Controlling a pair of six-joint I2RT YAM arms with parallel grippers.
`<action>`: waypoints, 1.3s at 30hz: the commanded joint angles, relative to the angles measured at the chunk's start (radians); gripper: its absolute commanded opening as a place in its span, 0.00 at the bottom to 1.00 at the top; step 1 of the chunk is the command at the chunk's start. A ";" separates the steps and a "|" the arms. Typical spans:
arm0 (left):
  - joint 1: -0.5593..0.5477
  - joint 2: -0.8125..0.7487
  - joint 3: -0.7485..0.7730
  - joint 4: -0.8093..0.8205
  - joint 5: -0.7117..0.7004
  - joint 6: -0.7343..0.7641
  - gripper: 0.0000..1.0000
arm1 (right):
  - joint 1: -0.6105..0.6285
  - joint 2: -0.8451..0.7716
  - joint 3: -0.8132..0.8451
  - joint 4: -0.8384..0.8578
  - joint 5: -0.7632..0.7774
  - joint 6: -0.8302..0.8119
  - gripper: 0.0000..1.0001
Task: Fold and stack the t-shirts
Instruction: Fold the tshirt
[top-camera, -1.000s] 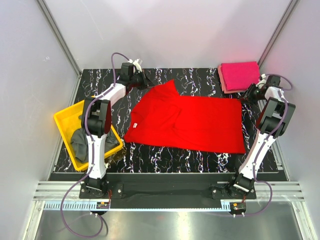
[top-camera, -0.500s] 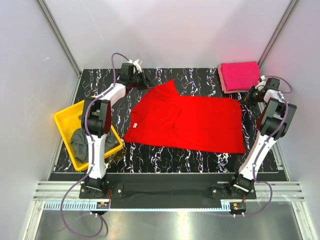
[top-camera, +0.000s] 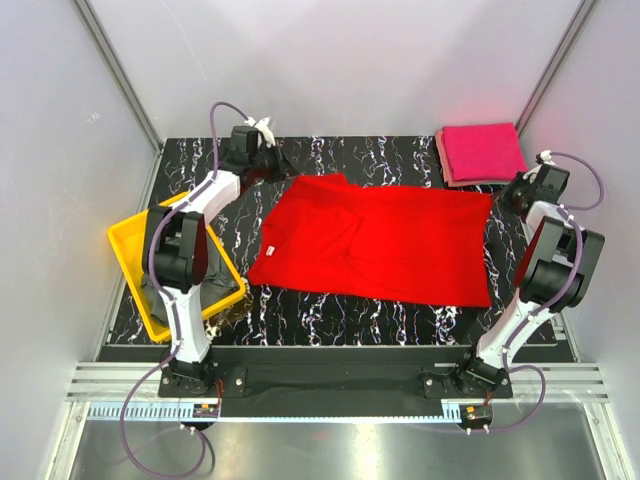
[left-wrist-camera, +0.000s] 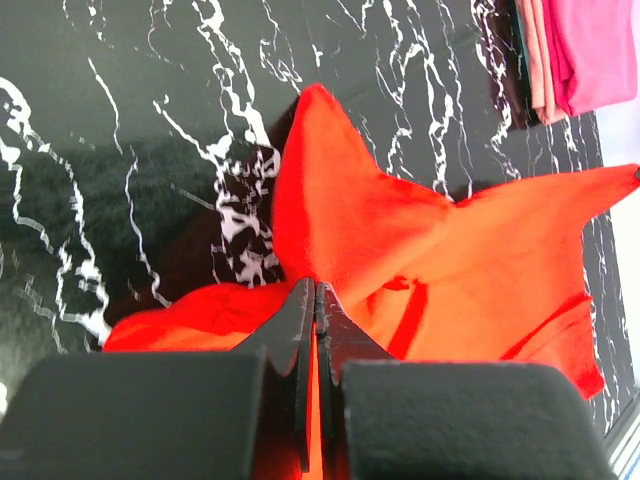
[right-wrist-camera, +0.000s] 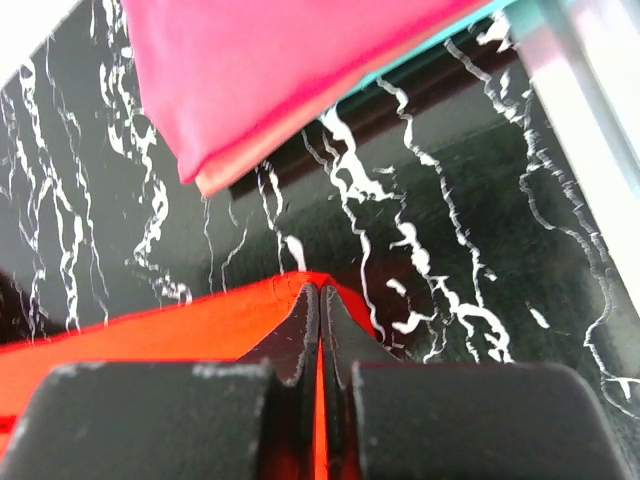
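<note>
The bright red t-shirt (top-camera: 390, 245) lies spread across the black marbled table, its far edge pulled straight between both arms. My left gripper (top-camera: 283, 172) is shut on the shirt's far left corner; in the left wrist view red cloth (left-wrist-camera: 400, 240) runs between the closed fingertips (left-wrist-camera: 315, 287). My right gripper (top-camera: 500, 195) is shut on the far right corner, and in the right wrist view the red hem (right-wrist-camera: 180, 335) is pinched at the tips (right-wrist-camera: 320, 290). A folded magenta-pink t-shirt stack (top-camera: 482, 152) sits at the back right.
A yellow tray (top-camera: 125, 245) at the left edge holds a crumpled dark grey t-shirt (top-camera: 160, 285). The pink stack (right-wrist-camera: 280, 70) lies just beyond the right gripper. Frame posts and grey walls close in the table's sides and back.
My right gripper closed on the shirt's far right corner and drew it outward. The left gripper pulled its corner slightly left, so the peaked far edge now runs straight.
</note>
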 joint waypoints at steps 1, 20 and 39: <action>0.003 -0.084 -0.048 0.030 -0.039 0.040 0.00 | -0.001 -0.052 -0.031 0.122 0.086 0.041 0.00; -0.012 -0.285 -0.290 -0.127 -0.125 0.125 0.00 | -0.001 -0.266 -0.250 0.045 0.170 0.141 0.00; -0.083 -0.281 -0.346 -0.331 -0.192 0.136 0.15 | -0.001 -0.335 -0.364 -0.120 0.231 0.196 0.18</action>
